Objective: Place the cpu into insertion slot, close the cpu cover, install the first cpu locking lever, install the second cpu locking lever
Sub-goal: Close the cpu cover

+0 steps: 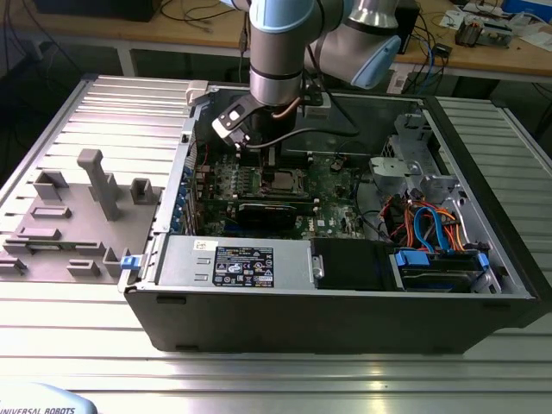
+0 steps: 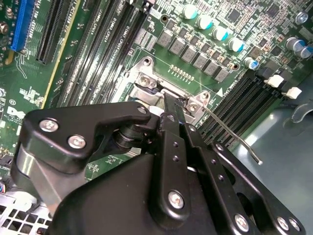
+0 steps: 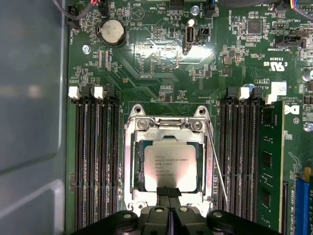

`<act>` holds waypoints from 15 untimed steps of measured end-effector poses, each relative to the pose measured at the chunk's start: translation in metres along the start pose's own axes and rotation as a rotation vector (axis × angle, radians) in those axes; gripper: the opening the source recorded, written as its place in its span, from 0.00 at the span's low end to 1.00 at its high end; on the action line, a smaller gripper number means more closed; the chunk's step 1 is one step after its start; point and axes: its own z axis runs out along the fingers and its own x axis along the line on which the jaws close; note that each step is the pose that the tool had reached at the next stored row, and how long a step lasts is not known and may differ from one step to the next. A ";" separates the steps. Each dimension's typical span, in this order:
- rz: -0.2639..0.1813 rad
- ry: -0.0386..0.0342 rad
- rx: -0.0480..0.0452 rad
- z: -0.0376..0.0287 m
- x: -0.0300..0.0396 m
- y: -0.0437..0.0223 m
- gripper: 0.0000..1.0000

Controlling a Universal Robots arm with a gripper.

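Note:
The cpu (image 3: 168,166), a dull silver square chip, lies flat in the insertion slot (image 3: 140,166) on the green motherboard. The silvery cpu cover (image 3: 130,161) lies down around it as a frame. In the first wrist view my gripper (image 3: 168,191) is shut, its two black fingertips pressed together over the chip's edge with nothing held between them. A thin wire locking lever (image 3: 216,161) runs along one side of the socket, and in the second wrist view this lever (image 2: 230,134) sticks out away from the socket, unlatched. In the exterior view my gripper (image 1: 261,159) hangs just over the cpu (image 1: 285,179).
The open computer case (image 1: 345,319) walls in the motherboard. Black memory slots (image 3: 95,161) flank the socket on both sides, and a black graphics card (image 1: 274,211) lies beside it. Drive cables (image 1: 427,224) fill the exterior view's right. A grey fixture (image 1: 95,185) stands outside the case at the exterior view's left.

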 end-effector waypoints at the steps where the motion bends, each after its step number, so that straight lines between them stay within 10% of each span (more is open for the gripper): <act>1: 0.000 0.0001 0.0001 -0.0001 0.0000 -0.0006 0.11; 15: -0.001 0.0096 0.0114 0.0052 -0.0002 -0.0001 0.11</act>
